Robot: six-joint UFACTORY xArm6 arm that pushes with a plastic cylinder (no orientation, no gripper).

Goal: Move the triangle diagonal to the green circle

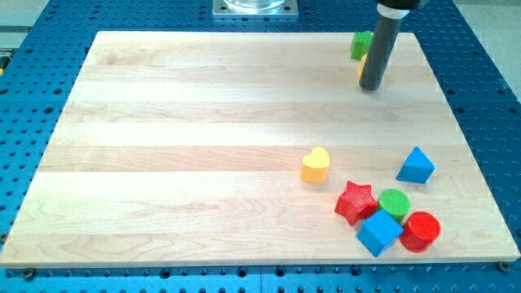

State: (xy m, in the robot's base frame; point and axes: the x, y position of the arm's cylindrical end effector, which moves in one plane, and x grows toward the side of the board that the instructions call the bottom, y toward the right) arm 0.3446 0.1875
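Observation:
The blue triangle (416, 166) lies at the view's right, up and to the right of the green circle (394, 202). The green circle sits in a cluster with the red star (356, 202), the blue cube (379, 232) and the red circle (421, 230). My tip (371, 86) is at the view's top right, far above the triangle. It stands in front of a green block (360, 44) and a yellow block (361, 67), which the rod mostly hides.
A yellow heart (315, 165) lies left of the blue triangle, near the middle right. The wooden board (163, 146) rests on a blue perforated table (32, 49). A metal mount (255, 7) is at the view's top.

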